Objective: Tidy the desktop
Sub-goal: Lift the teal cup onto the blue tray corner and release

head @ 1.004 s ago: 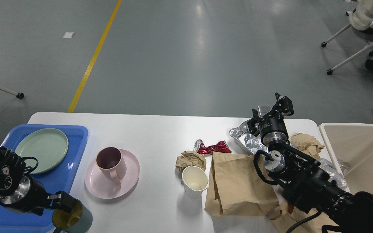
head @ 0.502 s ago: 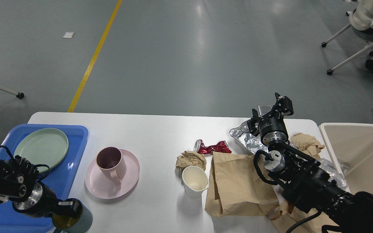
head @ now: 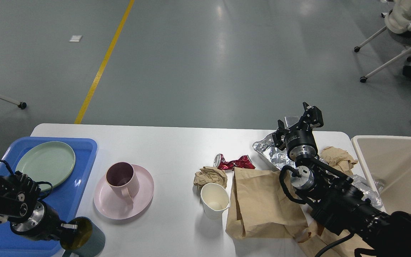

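The white desktop (head: 177,146) carries dishes on the left and rubbish on the right. My left gripper (head: 68,227) is at the front left edge, shut on the rim of a grey-green cup (head: 86,239) with a yellow inside, which leans. My right gripper (head: 299,120) is open and empty, raised over crumpled foil (head: 272,152) at the back right. A pink mug (head: 121,178) stands on a pink saucer (head: 143,198). A white paper cup (head: 214,200), a crushed red can (head: 234,162), a brown paper ball (head: 211,175) and a brown paper bag (head: 262,203) lie mid-table.
A blue tray (head: 86,151) at the left holds a green plate (head: 45,163). A beige bin (head: 394,167) stands off the right end. More crumpled brown paper (head: 337,156) lies by my right arm. Office chair legs (head: 380,67) stand on the floor beyond.
My left arm has moved lower. The grey-green cup in its fingers has tipped and shifted slightly right. The right arm has not moved.
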### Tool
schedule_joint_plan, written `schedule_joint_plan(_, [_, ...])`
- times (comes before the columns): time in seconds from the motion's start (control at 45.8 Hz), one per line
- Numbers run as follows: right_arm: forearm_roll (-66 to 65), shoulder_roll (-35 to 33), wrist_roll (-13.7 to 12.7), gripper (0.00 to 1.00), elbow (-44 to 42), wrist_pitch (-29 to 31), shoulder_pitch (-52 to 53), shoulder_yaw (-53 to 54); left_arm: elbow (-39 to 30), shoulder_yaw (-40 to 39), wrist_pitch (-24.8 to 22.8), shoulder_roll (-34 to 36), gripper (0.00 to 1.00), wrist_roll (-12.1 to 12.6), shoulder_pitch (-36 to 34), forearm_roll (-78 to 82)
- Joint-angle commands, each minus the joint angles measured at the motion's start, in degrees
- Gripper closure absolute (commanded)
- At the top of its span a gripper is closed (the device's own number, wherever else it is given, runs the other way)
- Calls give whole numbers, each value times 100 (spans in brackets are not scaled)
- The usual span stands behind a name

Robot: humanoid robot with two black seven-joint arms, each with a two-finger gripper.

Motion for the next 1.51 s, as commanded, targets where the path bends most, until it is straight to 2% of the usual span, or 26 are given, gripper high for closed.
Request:
schedule_joint_plan(0.0, [0, 0, -5, 0, -1, 0, 0, 0, -153, 99, -53, 56, 100, -10, -234, 17])
schedule_joint_plan(0.109, [0, 0, 3, 0, -1, 0, 0, 0, -644, 512, -466, 179, 100, -36, -1121, 17])
schedule_joint_plan(0.306, [0, 0, 3, 0, -9, 0, 0, 0, -1506, 1347, -1336, 171, 100, -36, -3458, 9])
schedule_joint_plan(0.393, [0, 0, 3, 0, -9, 0, 0, 0, -1770, 1584, -1924, 127, 100, -71, -4487, -9])
schedule_joint_plan(0.415, [0, 0, 3, 0, -9, 0, 0, 0, -1884, 1663, -2265, 83, 100, -80, -5003, -44])
schedule_joint_plan(0.437, [0, 0, -5, 0, -9, 0, 0, 0, -1937, 1681, -2390, 57, 100, -80, -5199, -53])
schedule_joint_plan(0.568, [0, 0, 3, 0, -9, 0, 0, 0, -2192, 1796, -2848, -119, 100, -98, -6079, -62])
schedule_joint_plan(0.72, [0, 0, -5, 0, -9, 0, 0, 0, -2219, 1857, -2910, -128, 100, -115, -6194, -114])
schedule_joint_plan(0.786, [0, 0, 3, 0, -9, 0, 0, 0, -2140, 2050, -2901, -32, 100, -168, -6159, -123])
schedule_joint_plan(0.873, [0, 0, 3, 0, -9, 0, 0, 8, -1675, 2340, -2936, 240, 100, -335, -6019, -71])
schedule_joint_plan(1.048, [0, 0, -5, 0, -9, 0, 0, 0, -331, 2227, -2875, 1426, 100, -493, -4561, 587])
schedule_joint_plan(1.223, [0, 0, 3, 0, -9, 0, 0, 0, 1076, 1209, -2699, 2341, 100, -766, -2778, 1273])
schedule_joint_plan(1.354, [0, 0, 3, 0, -9, 0, 0, 0, 2113, 40, -2664, 2482, 100, -898, -1292, 1432])
schedule_joint_plan(1.485, [0, 0, 3, 0, -9, 0, 0, 0, 2799, -866, -2638, 2482, 100, -924, 70, 1634])
